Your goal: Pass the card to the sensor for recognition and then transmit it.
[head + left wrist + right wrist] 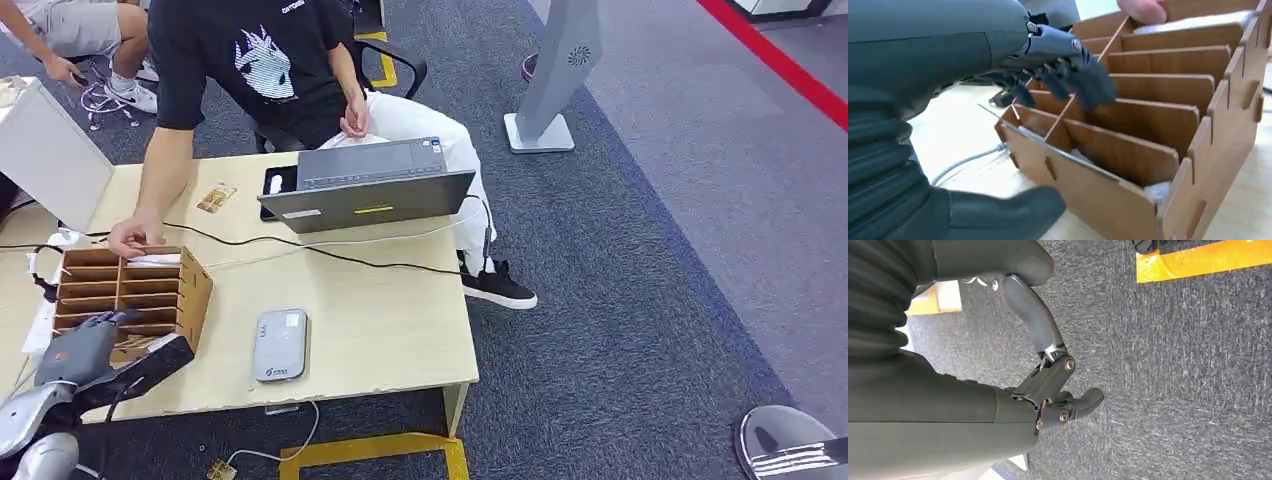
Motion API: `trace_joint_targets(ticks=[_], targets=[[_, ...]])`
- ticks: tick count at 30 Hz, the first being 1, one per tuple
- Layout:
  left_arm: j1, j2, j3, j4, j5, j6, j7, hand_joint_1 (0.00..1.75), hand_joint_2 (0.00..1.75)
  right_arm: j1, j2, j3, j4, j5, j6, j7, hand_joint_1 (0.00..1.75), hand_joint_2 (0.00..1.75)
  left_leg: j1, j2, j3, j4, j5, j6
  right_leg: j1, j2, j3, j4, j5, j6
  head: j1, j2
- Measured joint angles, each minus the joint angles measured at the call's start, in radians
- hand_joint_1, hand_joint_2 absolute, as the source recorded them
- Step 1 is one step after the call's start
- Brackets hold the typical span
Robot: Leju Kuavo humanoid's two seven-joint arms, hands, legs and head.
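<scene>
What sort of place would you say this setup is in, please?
Probably an office or lab test area: grey carpet with yellow floor tape, a pale wooden desk holding an open grey laptop, and a seated person.

Card rack point(130, 290) left on table point(390, 330), sensor point(279, 345) just right, laptop point(370, 185) behind.

A light wooden table point(400, 330) stands on dark grey carpet point(640, 280). On it, a brown slotted card box point(150, 290) sits at the near left, with a small grey card reader point(279, 344) just to its right. A grey laptop point(370, 185) sits at the far side, and a black cable point(330, 254) runs across the middle.
</scene>
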Motion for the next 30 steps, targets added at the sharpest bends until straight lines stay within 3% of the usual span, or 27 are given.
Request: trace_joint_targets(ticks=[25, 30], targets=[[-0.014, -0.026, 0.002, 0.001, -0.018, 0.05, 0.007, 1.75, 1.75, 0.0, 0.0, 0.0, 0.0, -0.006, 0.011, 0.0, 0.0, 1.75, 0.0, 0.0, 0.0, 0.0, 0.0, 0.0, 0.0, 0.0, 0.0, 0.0, 0.0, 0.0, 0.0, 0.0], [-0.009, -0.074, 0.017, 0.0, -0.027, 0.114, -0.01, 1.75, 1.75, 0.008, -0.002, 0.0, 0.0, -0.037, 0.022, -0.008, 0.0, 1.75, 0.0, -0.001, 0.0, 0.0, 0.0, 0.0, 0.0, 0.0, 0.0, 0.0, 0.0, 0.0, 0.0, 0.0]])
